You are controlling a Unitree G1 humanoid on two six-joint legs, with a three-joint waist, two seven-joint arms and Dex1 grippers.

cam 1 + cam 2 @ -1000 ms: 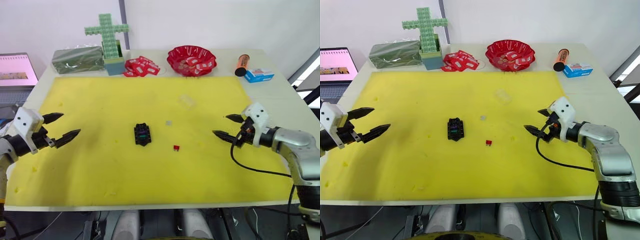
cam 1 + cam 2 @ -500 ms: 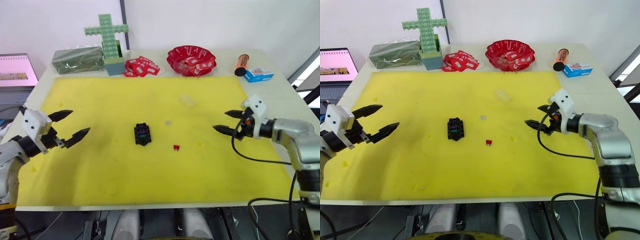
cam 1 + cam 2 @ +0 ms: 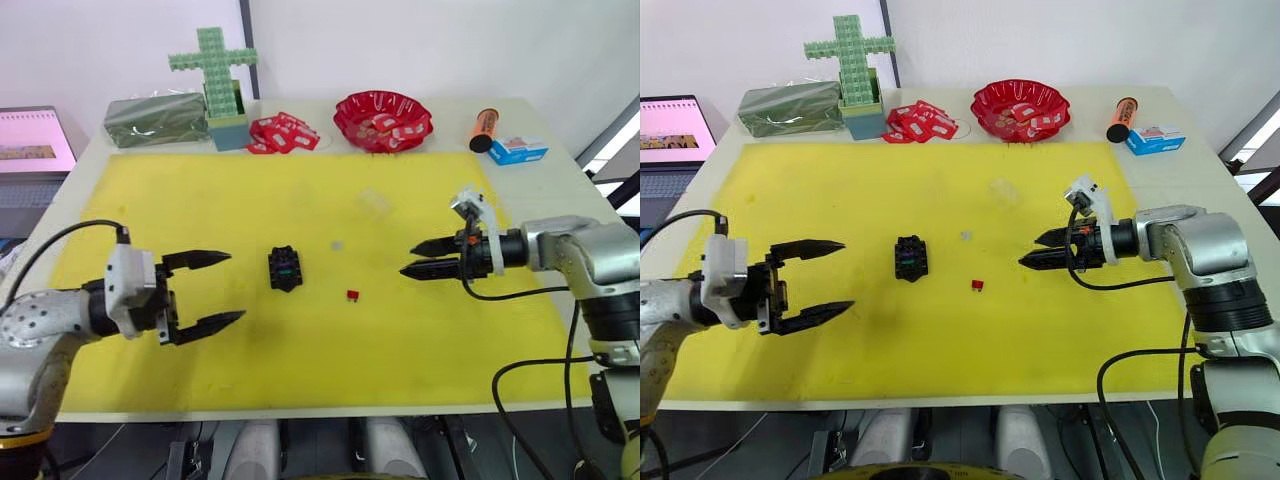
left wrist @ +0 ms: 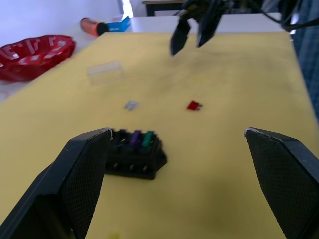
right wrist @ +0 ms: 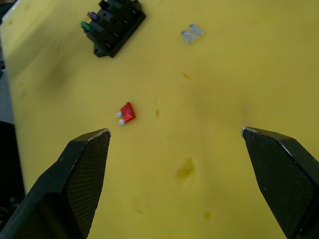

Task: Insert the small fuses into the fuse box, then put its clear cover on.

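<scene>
Fuse box (image 3: 285, 268): mid-mat, lying flat on the yellow mat (image 3: 200, 200). Long axis runs 12 to 6 in the head views. A purple and a green fuse already stand in its slots, seen in the left wrist view.
Red fuse (image 3: 352, 295): loose on the mat, at about 4 o'clock from the box, near but apart from it. In the right wrist view its two prongs point away from the red body; its long axis is too small to read in the head views.
Grey fuse (image 3: 337, 244): loose, at about 2 o'clock from the box, flat on the mat.
Cover (image 3: 374, 201): clear, faint, at about 1 o'clock from the box, well apart, toward the red bowl (image 3: 383, 118).
Right gripper (image 3: 418, 259): fingers spread, nothing between them, tips pointing toward 9 o'clock. The red fuse lies at about 8 o'clock from the tips, the grey fuse at about 9 o'clock.
Left gripper (image 3: 212, 290): fingers wide apart, nothing held, tips pointing toward 3 o'clock. The box lies at about 2 o'clock from its tips.
Nearer arm: the right gripper is nearer both loose fuses; the left is nearer the box.
Step, as I judge: two fuses seated, two to go; the right arm is likely lining up on the red fuse while the left comes to steady the box.
Risk: the fuse is tiny and flat on soft foam, so a pinch could slip off.
</scene>
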